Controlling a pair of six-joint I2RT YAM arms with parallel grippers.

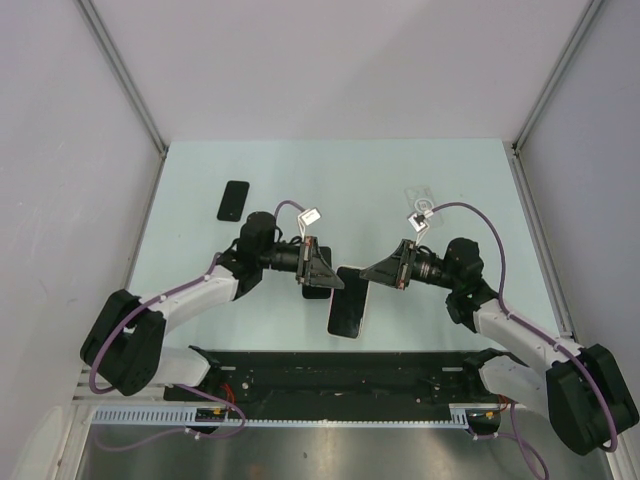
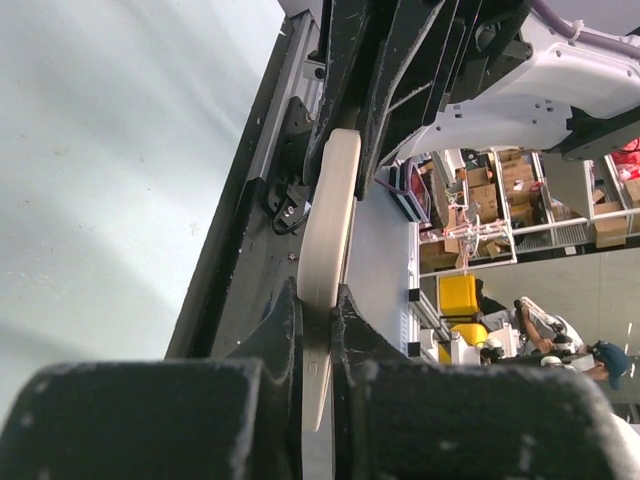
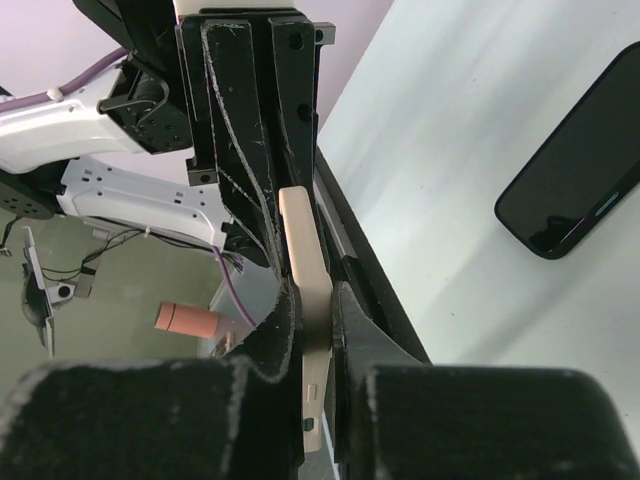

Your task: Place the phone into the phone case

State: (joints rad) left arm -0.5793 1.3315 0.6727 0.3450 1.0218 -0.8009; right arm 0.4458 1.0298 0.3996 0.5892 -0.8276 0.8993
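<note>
**Phone case pinched from both sides**

The phone case (image 1: 349, 302), cream-edged with a dark face, hangs over the table (image 1: 200, 170) between the two grippers. The left gripper (image 1: 330, 278) has its jaws pressed nearly together on the case's left edge. In its wrist view the thin rim sits squeezed between the pads. The right gripper (image 1: 368, 272) pinches the case's right edge just as narrowly. Two black phones lie flat on the table, one close beside the case, one to its far left.
</note>
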